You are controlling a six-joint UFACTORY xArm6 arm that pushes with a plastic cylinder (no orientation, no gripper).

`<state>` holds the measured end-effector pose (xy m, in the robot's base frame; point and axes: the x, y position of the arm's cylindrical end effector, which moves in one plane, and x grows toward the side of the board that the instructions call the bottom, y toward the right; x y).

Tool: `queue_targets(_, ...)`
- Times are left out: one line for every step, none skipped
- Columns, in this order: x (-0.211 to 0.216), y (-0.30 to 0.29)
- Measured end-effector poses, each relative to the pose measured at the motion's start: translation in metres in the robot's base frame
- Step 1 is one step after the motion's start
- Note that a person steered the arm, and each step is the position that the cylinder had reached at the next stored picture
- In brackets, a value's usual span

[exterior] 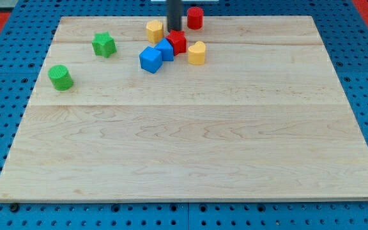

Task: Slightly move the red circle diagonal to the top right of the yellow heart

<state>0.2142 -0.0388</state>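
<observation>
The red circle (pixel 195 18) stands near the view's top edge of the board, up and slightly left of the yellow heart (pixel 197 53). My tip (pixel 174 30) is just left of the red circle, between it and a yellow block (pixel 154 30), right above a red block (pixel 177 42). The tip and the red circle are a small gap apart.
Two blue blocks (pixel 150 59) (pixel 165 49) sit left of the red block in a tight cluster. A green star (pixel 104 45) and a green cylinder (pixel 61 77) lie at the view's left. The wooden board (pixel 190 140) rests on a blue pegboard.
</observation>
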Motion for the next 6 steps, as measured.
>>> queue_targets(-0.022,-0.003)
queue_targets(-0.022,0.001)
queue_targets(-0.020,0.056)
queue_targets(0.022,0.088)
queue_targets(0.035,0.133)
queue_targets(-0.022,0.158)
